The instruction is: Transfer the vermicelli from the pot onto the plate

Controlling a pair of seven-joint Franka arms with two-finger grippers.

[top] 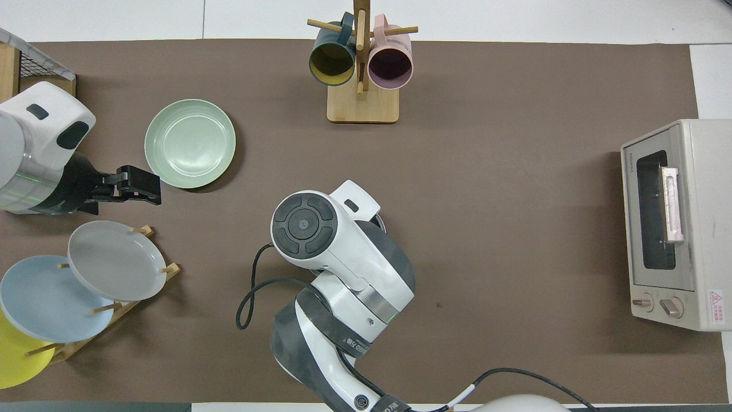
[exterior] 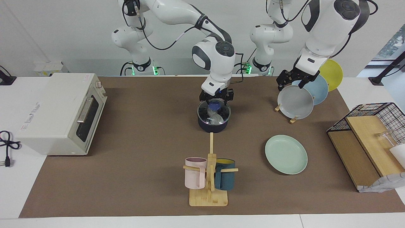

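The dark navy pot [exterior: 212, 126] stands mid-table under a glass lid [exterior: 222, 111] with a blue knob [exterior: 216, 104]. Through the lid the whitish vermicelli [exterior: 214, 117] shows inside the pot. My right gripper [exterior: 216, 100] is down at the lid, open, with one finger on each side of the knob; whether they touch it I cannot tell. In the overhead view the right arm hides the pot. The mint-green plate [exterior: 286, 154] [top: 190, 143] lies empty toward the left arm's end. My left gripper [exterior: 292, 80] [top: 137, 186] waits open and empty over the plate rack.
A rack [exterior: 293, 120] near the left arm holds grey, light blue and yellow plates. A wooden mug stand [exterior: 208, 177] with a pink and a teal mug is farther from the robots than the pot. A toaster oven [exterior: 60, 114] and a wire basket [exterior: 370, 126] sit at the table's ends.
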